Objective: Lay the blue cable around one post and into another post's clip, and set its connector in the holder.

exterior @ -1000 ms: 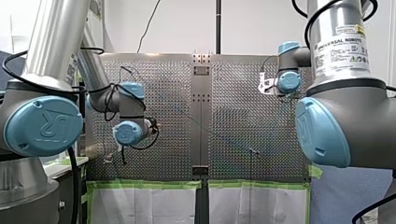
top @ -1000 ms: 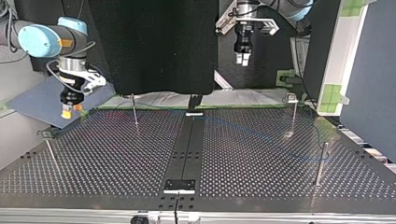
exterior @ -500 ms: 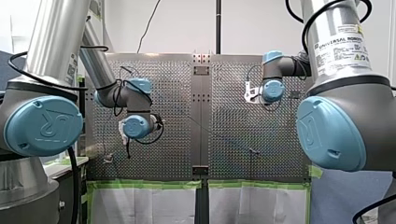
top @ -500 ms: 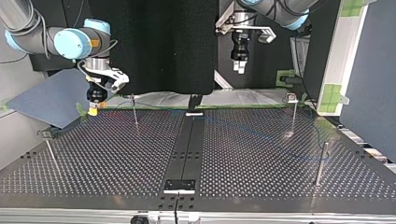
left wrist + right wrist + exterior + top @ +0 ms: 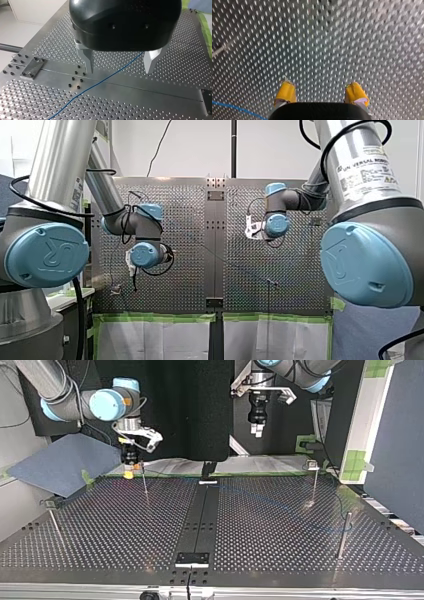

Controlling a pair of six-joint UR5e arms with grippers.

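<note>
The thin blue cable lies loose on the perforated table and runs under the gap between my left gripper's metal fingers. My left gripper hangs open well above it, holding nothing. In the top view it is at the upper middle, and the cable curves faintly toward the right posts. My right gripper, with yellow pads, hovers open and empty close beside a thin post at the far left. A short piece of cable shows beside it. I cannot see the connector.
More thin posts stand at the top view's right, near right and near left. A dark centre strip carries small plates at its far and near ends. A blue-grey sheet lies off the far-left corner.
My right arm has swung toward the table's middle, rightward in the top view, and come down next to the far-left post. My left gripper shifted a little and then held.
</note>
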